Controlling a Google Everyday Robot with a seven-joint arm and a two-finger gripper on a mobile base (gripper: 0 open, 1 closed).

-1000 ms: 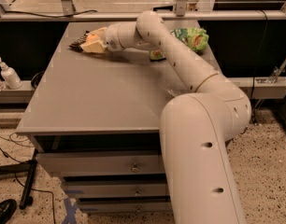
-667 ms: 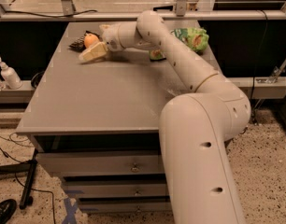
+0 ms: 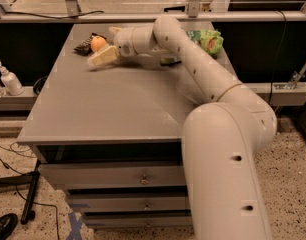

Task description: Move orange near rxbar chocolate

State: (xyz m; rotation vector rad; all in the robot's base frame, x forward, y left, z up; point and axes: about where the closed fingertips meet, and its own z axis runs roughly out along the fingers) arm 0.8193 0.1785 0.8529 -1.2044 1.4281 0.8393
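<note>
The orange [image 3: 97, 43] lies at the far left of the grey table [image 3: 108, 109]. It rests right beside the rxbar chocolate [image 3: 84, 47], a flat dark bar lying just to its left. My gripper [image 3: 105, 45] reaches in from the right at the end of the long cream arm [image 3: 193, 69]. It is open, with one finger [image 3: 103, 56] lying in front of the orange and the other behind it. The orange sits by the fingertips and is not gripped.
A green crinkled chip bag [image 3: 208, 40] lies at the far right of the table. Its left end lies under the arm. A white pump bottle [image 3: 8, 79] stands on a ledge to the left. Drawers sit below the table top.
The gripper has opened and drawn back a little to the right. The orange now lies free on the table next to the dark bar.
</note>
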